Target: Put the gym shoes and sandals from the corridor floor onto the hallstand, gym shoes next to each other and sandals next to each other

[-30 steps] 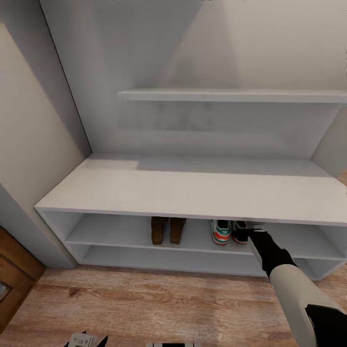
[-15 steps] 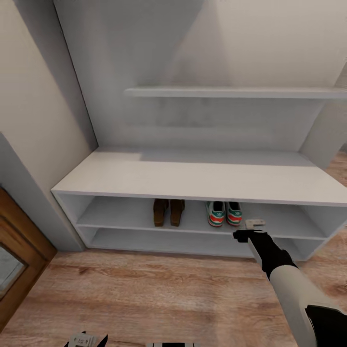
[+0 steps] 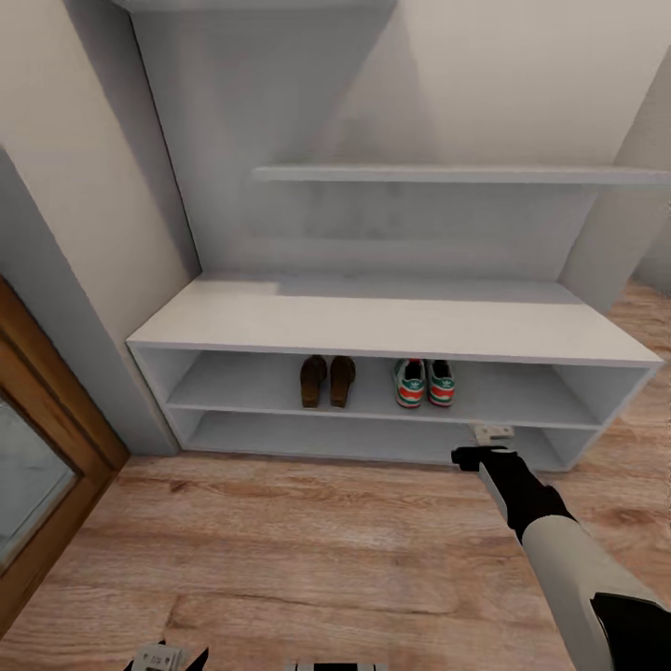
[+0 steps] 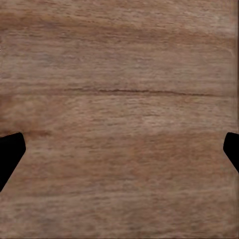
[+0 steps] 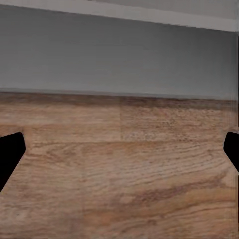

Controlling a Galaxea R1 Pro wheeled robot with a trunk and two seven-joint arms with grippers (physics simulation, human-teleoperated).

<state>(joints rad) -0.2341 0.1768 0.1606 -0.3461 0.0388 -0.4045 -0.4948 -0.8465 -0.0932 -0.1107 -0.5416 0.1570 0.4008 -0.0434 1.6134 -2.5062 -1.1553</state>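
- Since a second ago, when the right gripper [image 3: 492,445] was in among the shoes on the upper shoe shelf, it has come back out and now hangs empty over the corridor floor [image 3: 308,550], in front of the hallstand [image 3: 391,328]; the whole head view has also drawn back, so the robot seems to be retreating.
- From the head view, the two gym shoes [image 3: 424,382] sit side by side on that shelf, beyond the fingers and a little to their left, and the two sandals [image 3: 327,380] sit paired further left, well apart from the fingers. I judge the task as good as finished: nothing is left on the floor.
- From the left wrist view, the left gripper [image 4: 119,149] shows dark fingertips [image 4: 10,154] spread wide, with bare planks between them.
- From the right wrist view, the fingertips [image 5: 10,154] are equally wide apart and hold nothing; past them lie the floor and the hallstand's grey base.
- No brand or writing can be read; the shoes' tongue patches are too small.
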